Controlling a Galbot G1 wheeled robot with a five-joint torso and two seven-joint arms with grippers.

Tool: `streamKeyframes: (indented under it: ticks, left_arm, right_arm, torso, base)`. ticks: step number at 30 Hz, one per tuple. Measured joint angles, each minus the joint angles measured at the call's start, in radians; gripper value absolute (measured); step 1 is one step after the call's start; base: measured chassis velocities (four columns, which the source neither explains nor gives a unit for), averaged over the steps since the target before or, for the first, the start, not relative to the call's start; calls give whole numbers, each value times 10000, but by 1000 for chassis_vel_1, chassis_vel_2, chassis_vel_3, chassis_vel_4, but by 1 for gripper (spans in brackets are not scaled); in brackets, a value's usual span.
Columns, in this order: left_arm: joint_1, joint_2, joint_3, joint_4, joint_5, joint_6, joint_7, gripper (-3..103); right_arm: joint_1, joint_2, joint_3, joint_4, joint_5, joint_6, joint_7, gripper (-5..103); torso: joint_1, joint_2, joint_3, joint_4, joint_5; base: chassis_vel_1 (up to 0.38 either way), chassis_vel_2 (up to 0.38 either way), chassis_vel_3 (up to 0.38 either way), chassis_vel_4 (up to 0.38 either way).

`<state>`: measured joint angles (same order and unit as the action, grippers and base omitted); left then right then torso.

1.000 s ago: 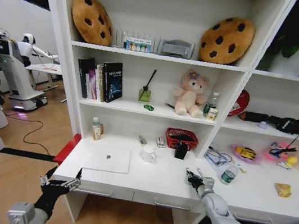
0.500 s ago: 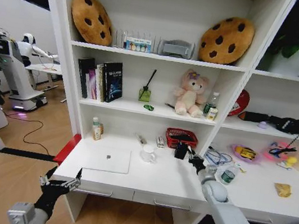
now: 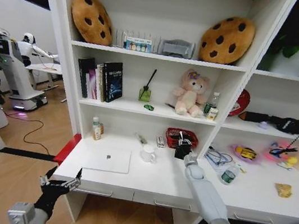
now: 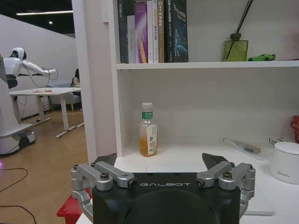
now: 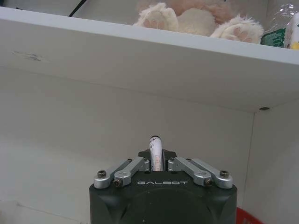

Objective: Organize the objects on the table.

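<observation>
Pen (image 5: 155,151) in its pinch, the right gripper (image 3: 181,141) has moved from the table's (image 3: 162,177) front edge to just above the black pen cup (image 3: 181,152). Left gripper (image 3: 60,182) waits open, low.

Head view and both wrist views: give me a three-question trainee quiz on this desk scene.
1. True or false: the right gripper has its jaws shut on a pen.
2. What lies flat on the desk left of the mug? A) laptop B) book C) basket
3. Fill in: the left gripper hangs below the desk's front edge with jaws ____.

Key: 1 true; 2 A, the laptop; 3 open.
</observation>
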<state>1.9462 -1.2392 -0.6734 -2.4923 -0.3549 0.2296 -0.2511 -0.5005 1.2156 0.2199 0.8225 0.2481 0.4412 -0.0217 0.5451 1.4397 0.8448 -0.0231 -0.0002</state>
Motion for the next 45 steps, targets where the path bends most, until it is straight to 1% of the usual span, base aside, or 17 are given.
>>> streamKeyframes:
  ticks: [5, 11, 13, 20, 27, 37, 42, 43, 44, 45]
  left_arm:
    - [-1, 0, 0, 0, -1, 0, 0, 100]
    - [0, 0, 0, 0, 0, 0, 0, 100]
    - [0, 0, 1, 0, 0, 0, 0, 100]
    - [-1, 0, 1, 0, 0, 0, 1, 100]
    - [-1, 0, 1, 0, 0, 0, 0, 100]
    - [0, 0, 0, 0, 0, 0, 0, 100]
    - [-1, 0, 0, 0, 0, 0, 0, 100]
    - [0, 0, 0, 0, 0, 0, 0, 100]
    - [-1, 0, 0, 0, 0, 0, 0, 100]
    - [-1, 0, 0, 0, 0, 0, 0, 100]
  right_arm:
    - [349, 3, 273, -687, -89, 288, -4, 12]
    - [775, 6, 413, -1346, 6, 435, 7, 12]
    - [1130, 120, 421, -1810, 118, 492, -54, 12]
    - [1540, 439, 436, -2410, 99, 522, -169, 12]
    - [1599, 596, 550, -2801, 84, 524, -187, 12]
    - [1425, 635, 623, -3038, 139, 541, -160, 12]
    - [1353, 656, 633, -2960, 154, 454, -24, 12]
    - [1210, 554, 635, -2655, 202, 166, 14, 12]
    - [1017, 448, 654, -2361, 351, -135, -123, 13]
    - [1017, 448, 654, -2361, 351, -135, -123, 13]
  torso:
    - [0, -1, 0, -4, 1]
    - [0, 0, -1, -4, 1]
    - [-1, 0, -1, -3, 1]
    - [-1, 0, -1, 1, 1]
    - [-1, 0, -1, -2, 1]
    - [-1, 0, -1, -2, 3]
    - [-2, 1, -1, -1, 2]
    - [-2, 1, -2, 1, 1]
    - [-1, 1, -1, -1, 1]
    - [-1, 1, -1, -1, 1]
  base:
    - [0, 0, 0, 0]
    - [0, 0, 0, 0]
    - [0, 0, 0, 0]
    - [0, 0, 0, 0]
    - [0, 0, 0, 0]
    - [0, 0, 0, 0]
    - [0, 0, 0, 0]
    - [0, 0, 0, 0]
    - [0, 0, 0, 0]
    - [0, 0, 0, 0]
